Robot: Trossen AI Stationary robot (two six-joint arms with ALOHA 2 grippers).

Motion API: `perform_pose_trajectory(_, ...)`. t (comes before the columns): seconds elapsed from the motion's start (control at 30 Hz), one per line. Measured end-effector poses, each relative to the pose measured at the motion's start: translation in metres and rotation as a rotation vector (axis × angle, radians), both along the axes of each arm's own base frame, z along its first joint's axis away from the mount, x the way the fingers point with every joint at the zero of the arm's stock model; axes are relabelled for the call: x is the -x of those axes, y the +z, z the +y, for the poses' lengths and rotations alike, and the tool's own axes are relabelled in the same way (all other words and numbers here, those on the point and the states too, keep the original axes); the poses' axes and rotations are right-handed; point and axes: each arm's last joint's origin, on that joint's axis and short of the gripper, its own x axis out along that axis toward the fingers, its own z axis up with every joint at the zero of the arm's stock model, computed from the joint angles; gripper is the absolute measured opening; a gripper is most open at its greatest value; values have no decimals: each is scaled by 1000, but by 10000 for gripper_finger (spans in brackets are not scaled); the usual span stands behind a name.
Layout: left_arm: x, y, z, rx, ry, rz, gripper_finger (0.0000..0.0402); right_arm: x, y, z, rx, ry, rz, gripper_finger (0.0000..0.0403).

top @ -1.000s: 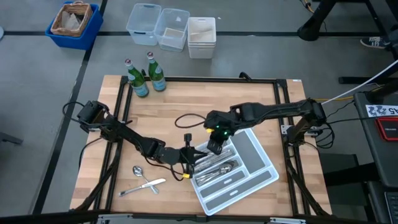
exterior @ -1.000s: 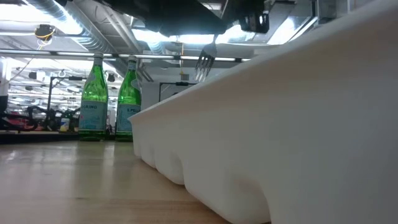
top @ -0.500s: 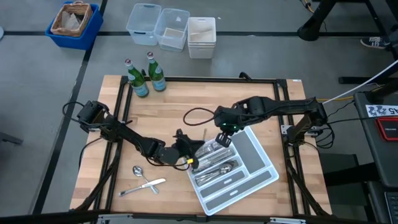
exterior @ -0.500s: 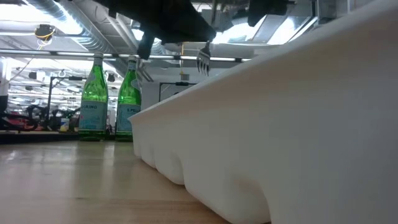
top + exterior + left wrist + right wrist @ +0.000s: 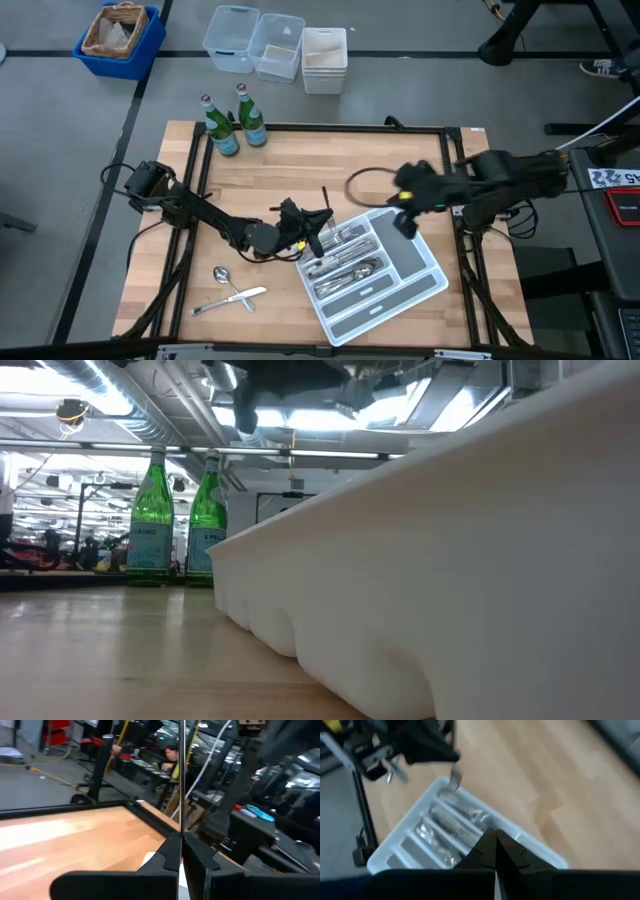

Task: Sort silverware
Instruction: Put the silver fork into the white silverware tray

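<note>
- Viewing from above: the left gripper (image 5: pixel 312 230) is seen at the left edge of the white tray (image 5: pixel 425 290), fingers closed. What they pinch is not resolved from here.
- The right gripper (image 5: pixel 408 222) is noted over the far right part of the tray, closed with nothing in it.
- Most of the silverware (image 5: pixel 345 262) is found heaped in the tray's left compartments. A loose spoon (image 5: pixel 222 275) and a knife (image 5: pixel 235 298) are left on the table (image 5: pixel 290 165), to the near left, well apart from the tray.
- Low view: the picture is filled by the tray wall. Two green bottles (image 5: pixel 150 510) are seen at the far left of the table. Only dark arm parts are made out overhead; no held piece can be told.
- Left wrist view: the fingers are shown shut on a slim metal piece, the held fork (image 5: pixel 182 780), which stands upright across the fingertips and is seen edge-on.
- Right wrist view: the fork's tines are seen hanging above the tray's far left corner, clear of the pile. This arm's own fingers are pressed together, empty.
- Handling, judged: each piece is taken to be light, rigid and not fragile, but smooth and slippery. A pinch across the flat of the handle is advised, near mid-length. Pieces lying flat on the wood are expected to slide, so the fingers should be closed low across the narrow handle.
</note>
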Motion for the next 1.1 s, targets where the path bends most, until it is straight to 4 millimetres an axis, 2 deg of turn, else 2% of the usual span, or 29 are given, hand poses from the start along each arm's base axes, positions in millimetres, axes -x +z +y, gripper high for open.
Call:
perform_pose_trajectory(0.1, -2, 2, 1, -5, -69, -14, 0, 27, 7, -1, 39, -46, -82, 1)
perform_pose_trajectory(0.17, -3, 3, 1, -2, -108, -28, 0, 40, 4, 0, 59, -74, -146, 1)
perform_pose_trajectory(0.27, -4, 5, 1, 2, -137, -46, 0, 44, -10, 3, 50, -80, -251, 1)
perform_pose_trajectory(0.57, -5, 13, 7, -29, -124, -101, 0, 9, -76, 21, 10, 70, -397, 1)
perform_pose_trajectory(0.8, -5, 13, 7, -84, -142, -79, 0, -16, -105, 28, 60, 90, -338, 4)
perform_pose_trajectory(0.93, -5, 14, 7, -82, -142, -84, 0, -32, -117, 26, 38, 93, -314, 37)
perform_pose_trajectory(1.1, -5, 15, 7, -85, -143, -92, 0, -49, -124, 18, -37, 112, -321, 108)
